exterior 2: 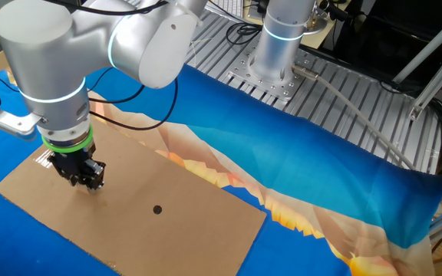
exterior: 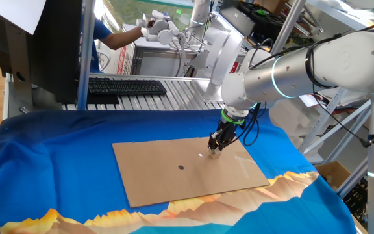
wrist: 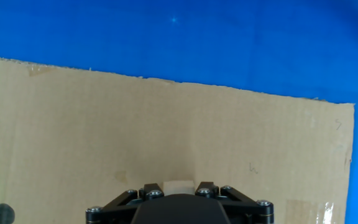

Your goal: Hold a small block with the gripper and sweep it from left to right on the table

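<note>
My black gripper (exterior: 215, 150) with its green ring collar is down on the brown cardboard (exterior: 174, 179) of the blue-clothed table (exterior: 57, 169), near the cardboard's right part. It is shut on the small block (wrist: 179, 186), a pale tan cube that shows between the two fingers in the hand view. In the other fixed view the gripper (exterior 2: 87, 184) stands at the cardboard's left part (exterior 2: 167, 238); the block is barely visible there at the fingertips. The block rests on or just above the cardboard.
A small dark round dot (exterior: 181, 167) lies on the cardboard left of the gripper; it also shows in the other fixed view (exterior 2: 157, 209) and in the hand view (wrist: 3, 213). A grey slatted bench with a black keyboard (exterior: 127, 86) stands behind the table.
</note>
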